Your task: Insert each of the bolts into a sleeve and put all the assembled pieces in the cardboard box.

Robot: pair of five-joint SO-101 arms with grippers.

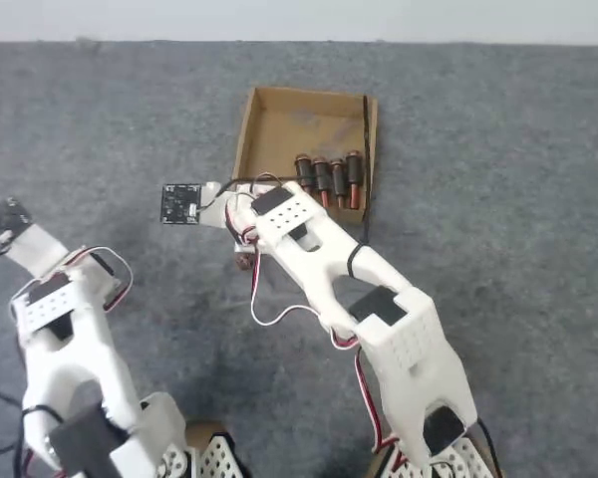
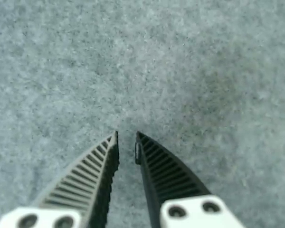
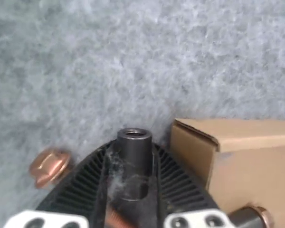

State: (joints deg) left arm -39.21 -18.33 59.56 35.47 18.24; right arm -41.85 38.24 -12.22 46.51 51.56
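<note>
Firmly, right gripper (image 3: 132, 152) pinches a dark tubular sleeve (image 3: 134, 140) (ribbed jaws); left gripper (image 2: 127, 135) hangs slightly parted over carpet (image 2: 180, 57).

White plastic left arm (image 1: 65, 339) drawn back and bent, its black ribbed left gripper (image 2: 127, 142) pointing down, jaws a narrow gap apart, holding nothing. White plastic right arm (image 1: 379, 319) stretched forward, its black ribbed right gripper (image 3: 133, 149) clamped on 1 dark metal cylindrical sleeve (image 3: 133, 166).

The cardboard box (image 1: 247, 139) stands far on the surface (image 1: 498, 199), four assembled pieces (image 1: 329, 179) inside at its right. Just beside its left front corner is the right hand (image 3: 133, 148) with a sleeve (image 3: 134, 135); a bolt (image 3: 50, 167) lies near.
</note>
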